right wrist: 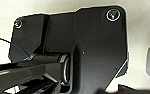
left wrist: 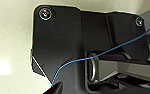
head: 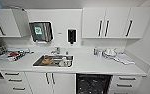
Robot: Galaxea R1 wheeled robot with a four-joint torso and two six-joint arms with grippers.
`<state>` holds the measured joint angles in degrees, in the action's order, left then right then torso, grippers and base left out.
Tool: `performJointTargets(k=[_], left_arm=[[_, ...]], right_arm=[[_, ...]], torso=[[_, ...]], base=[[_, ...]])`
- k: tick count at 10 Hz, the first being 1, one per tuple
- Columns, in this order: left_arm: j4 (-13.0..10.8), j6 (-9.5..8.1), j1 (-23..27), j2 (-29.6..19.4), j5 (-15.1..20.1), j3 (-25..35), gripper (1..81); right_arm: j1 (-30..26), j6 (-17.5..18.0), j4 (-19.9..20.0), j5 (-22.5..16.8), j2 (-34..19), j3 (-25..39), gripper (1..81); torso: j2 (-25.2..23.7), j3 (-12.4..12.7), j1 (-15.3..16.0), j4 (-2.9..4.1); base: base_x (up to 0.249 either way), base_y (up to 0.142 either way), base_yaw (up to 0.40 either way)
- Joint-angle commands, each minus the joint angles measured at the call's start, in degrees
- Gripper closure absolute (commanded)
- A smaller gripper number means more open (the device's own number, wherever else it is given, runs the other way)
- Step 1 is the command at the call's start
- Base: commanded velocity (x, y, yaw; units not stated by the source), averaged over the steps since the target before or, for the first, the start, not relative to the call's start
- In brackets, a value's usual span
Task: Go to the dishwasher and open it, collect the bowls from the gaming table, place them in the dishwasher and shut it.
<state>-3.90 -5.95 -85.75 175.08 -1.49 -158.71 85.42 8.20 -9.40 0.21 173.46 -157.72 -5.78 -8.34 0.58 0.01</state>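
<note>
One dishwasher [head: 93,84] under the white counter [head: 91,65], dark cavity showing, right of the sink [head: 53,60] | both grippers: finger state cannot tell, so no placing against them | white cabinets [head: 108,22] above.

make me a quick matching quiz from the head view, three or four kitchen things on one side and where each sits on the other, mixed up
Things:
1. sink
2. dishwasher
3. paper towel dispenser
4. upper cabinets

Places:
A. on the wall above the counter, left of the small dark dispenser
B. under the counter, right of the white doors below the sink
C. set into the white counter, with items inside
D. high on the wall at the right, with dark vertical handles

Pairs: 1-C, 2-B, 3-A, 4-D
</note>
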Motion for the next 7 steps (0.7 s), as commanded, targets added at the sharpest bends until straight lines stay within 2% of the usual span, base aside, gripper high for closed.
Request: performJointTargets(k=[1, 7], left_arm=[[-0.2, 0.24, 2.3, 0.0, 3.2, -0.1, 1.0], [-0.3, 0.32, 2.3, -0.2, 3.3, -0.1, 1.0]], right_arm=[[-2.8, -0.2, 0.6, -3.0, -0.1, 0.0, 1.0], [-2.7, -0.2, 0.6, -3.0, 0.2, 0.2, 1.0]], torso=[[0.0, 0.0, 0.0, 0.00], [0.0, 0.0, 0.0, 0.00]], base=[[0.000, 0.000, 0.000], [0.000, 0.000, 0.000]])
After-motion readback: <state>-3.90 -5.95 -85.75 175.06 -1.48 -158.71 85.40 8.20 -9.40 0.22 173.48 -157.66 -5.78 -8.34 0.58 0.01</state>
